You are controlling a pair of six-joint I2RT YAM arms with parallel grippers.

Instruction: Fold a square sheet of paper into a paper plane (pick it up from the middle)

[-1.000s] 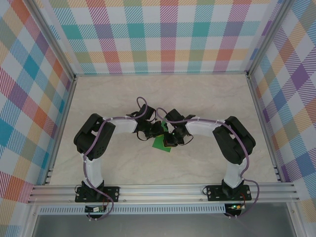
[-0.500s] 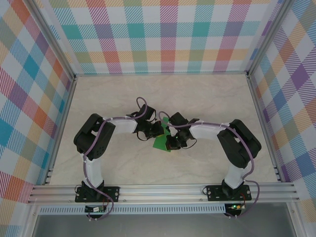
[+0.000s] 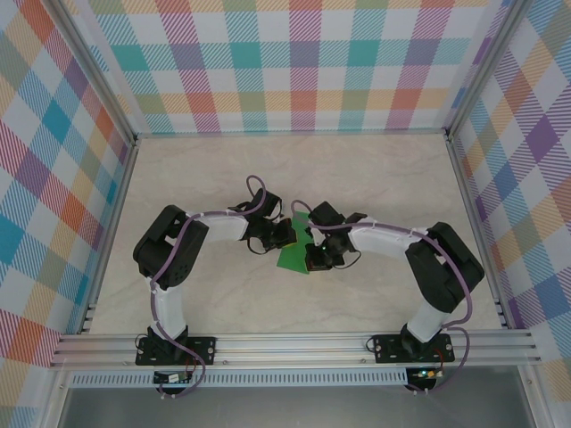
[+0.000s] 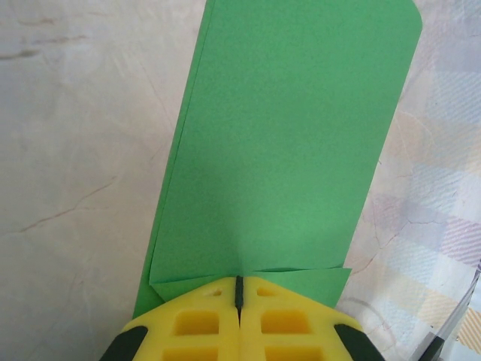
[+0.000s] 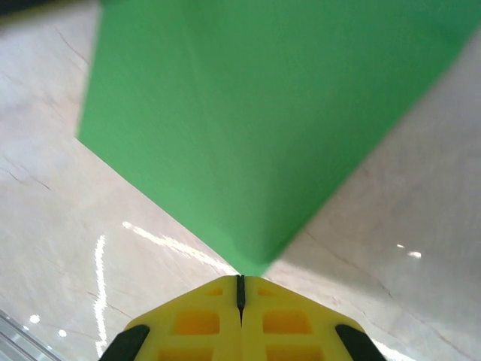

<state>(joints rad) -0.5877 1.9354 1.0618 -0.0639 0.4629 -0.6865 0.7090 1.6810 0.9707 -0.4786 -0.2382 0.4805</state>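
Where the two arms meet at the middle of the tabletop [image 3: 375,169], the top view has the green paper [image 3: 292,257] between the left end effector [image 3: 284,237] and the right end effector [image 3: 312,260]. From the left wrist, the yellow fingers [image 4: 203,323] are clenched on the paper's folded near edge, and the layered strip runs straight away from them. From the right wrist, the fingers [image 5: 285,323] are pressed together, and a blurred corner of the paper ends at their tips; whether it is pinched is unclear.

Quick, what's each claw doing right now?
Left claw: shut, pinching the edge of the folded green paper.
Right claw: shut, apparently pinching a corner of the green paper.
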